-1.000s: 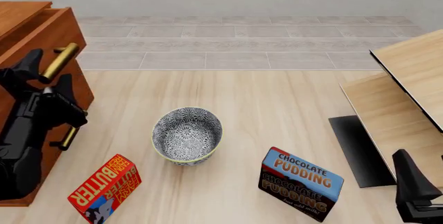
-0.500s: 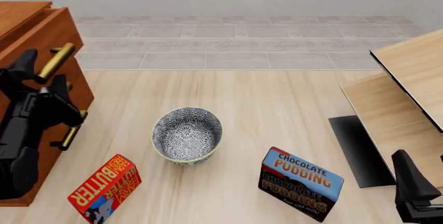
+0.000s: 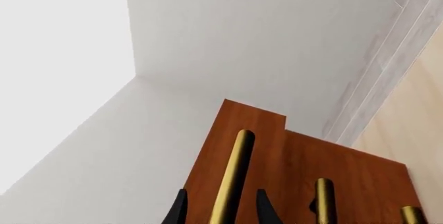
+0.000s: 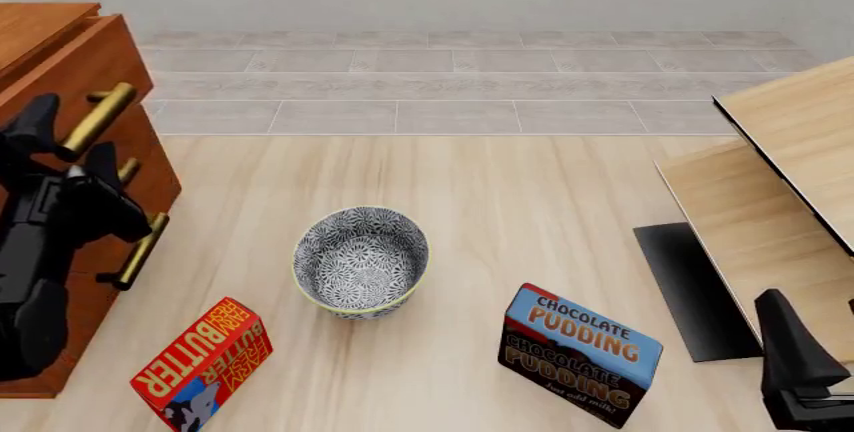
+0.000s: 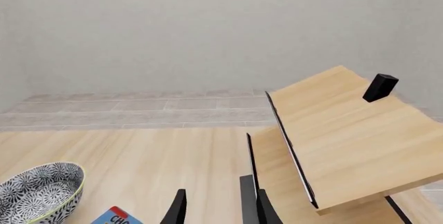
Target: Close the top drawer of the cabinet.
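Pale wood desk (image 4: 534, 202) fills the middle of the picture. At the far left stands the big reddish-brown wooden cabinet (image 4: 100, 82). Its top drawer (image 4: 54, 47) sits at the upper left. The black left gripper (image 4: 64, 157) has its jaws spread around the brass bar handle (image 4: 94, 117). The right gripper (image 5: 216, 208) waits at the lower right, jaws spread, holding nothing.
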Robot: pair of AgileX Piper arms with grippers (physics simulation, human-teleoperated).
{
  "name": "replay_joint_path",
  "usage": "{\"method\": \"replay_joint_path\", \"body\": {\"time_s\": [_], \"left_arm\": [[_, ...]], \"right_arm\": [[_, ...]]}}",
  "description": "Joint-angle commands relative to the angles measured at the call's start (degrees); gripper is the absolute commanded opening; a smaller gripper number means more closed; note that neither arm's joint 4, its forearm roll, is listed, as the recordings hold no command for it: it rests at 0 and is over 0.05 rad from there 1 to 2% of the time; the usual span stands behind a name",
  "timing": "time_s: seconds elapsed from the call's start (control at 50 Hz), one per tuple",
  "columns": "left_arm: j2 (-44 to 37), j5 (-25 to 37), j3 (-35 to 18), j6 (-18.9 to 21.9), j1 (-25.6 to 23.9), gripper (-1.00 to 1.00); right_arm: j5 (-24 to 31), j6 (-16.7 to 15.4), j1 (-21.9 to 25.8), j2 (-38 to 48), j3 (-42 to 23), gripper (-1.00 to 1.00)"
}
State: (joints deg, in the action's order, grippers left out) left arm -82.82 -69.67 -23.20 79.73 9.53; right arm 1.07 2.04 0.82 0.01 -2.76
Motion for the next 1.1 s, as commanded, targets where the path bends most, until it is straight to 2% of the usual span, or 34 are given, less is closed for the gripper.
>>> {"method": "replay_joint_path", "body": {"time_s": [0.02,1.1], "left_arm": [[-0.41,-0.23,-0.88,0.15,1.55,1.0],[-3.52,-0.23,-3.25,0.77,3.82,1.0]], "right_arm": [[0.14,-0.06,0.04,0.0,-0.19,1.0],[0.65,-1.26,-0.05,0.0,-0.29,1.0]]}}
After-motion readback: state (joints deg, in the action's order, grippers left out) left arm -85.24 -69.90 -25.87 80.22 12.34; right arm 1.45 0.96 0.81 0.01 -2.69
